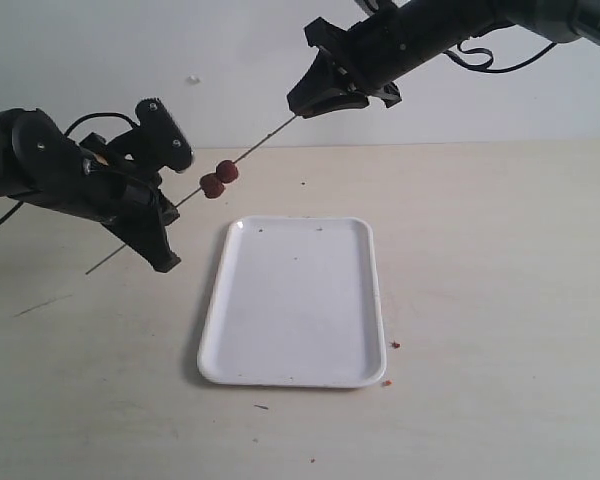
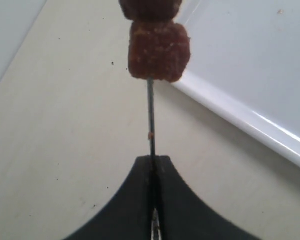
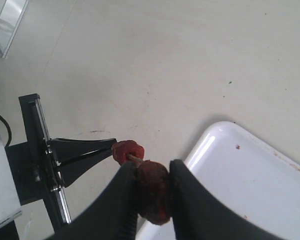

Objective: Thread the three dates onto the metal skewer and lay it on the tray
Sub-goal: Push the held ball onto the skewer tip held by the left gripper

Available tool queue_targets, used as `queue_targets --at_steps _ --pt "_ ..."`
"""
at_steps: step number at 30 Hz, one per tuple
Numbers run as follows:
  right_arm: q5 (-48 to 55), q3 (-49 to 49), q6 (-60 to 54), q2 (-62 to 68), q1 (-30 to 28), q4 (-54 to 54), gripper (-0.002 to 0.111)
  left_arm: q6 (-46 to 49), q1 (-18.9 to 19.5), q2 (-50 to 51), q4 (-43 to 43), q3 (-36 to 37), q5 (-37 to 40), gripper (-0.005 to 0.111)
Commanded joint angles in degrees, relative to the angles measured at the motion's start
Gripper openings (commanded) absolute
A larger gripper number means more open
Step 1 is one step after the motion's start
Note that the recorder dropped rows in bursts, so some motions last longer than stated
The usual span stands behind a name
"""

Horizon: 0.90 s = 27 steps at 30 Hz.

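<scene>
The thin metal skewer (image 1: 265, 140) slants up to the right above the table, left of the white tray (image 1: 300, 300). My left gripper (image 1: 168, 208) is shut on its lower part, and in the left wrist view the rod (image 2: 150, 110) rises out of the closed jaws (image 2: 153, 159). Two dates (image 1: 220, 178) sit threaded side by side just beyond that gripper; the nearer date (image 2: 159, 50) is near the top of the left wrist view. My right gripper (image 1: 300, 108) is at the skewer's upper tip, shut on a third date (image 3: 152, 192). The rod's tip (image 3: 135, 159) meets that date.
The tray (image 3: 250, 180) carries only a few tiny brown specks. Small red-brown crumbs (image 1: 395, 345) lie on the beige table by the tray's right front corner. A pale wall rises behind the table.
</scene>
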Motion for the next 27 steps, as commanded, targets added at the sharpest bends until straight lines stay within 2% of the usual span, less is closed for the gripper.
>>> queue_targets --at_steps 1,27 --pt "0.0 0.0 -1.0 -0.2 -0.3 0.4 0.021 0.1 -0.3 -1.2 -0.8 0.1 -0.5 0.0" --pt "0.0 0.0 -1.2 -0.2 -1.3 1.6 0.021 0.0 -0.2 -2.2 -1.1 0.1 1.3 0.0"
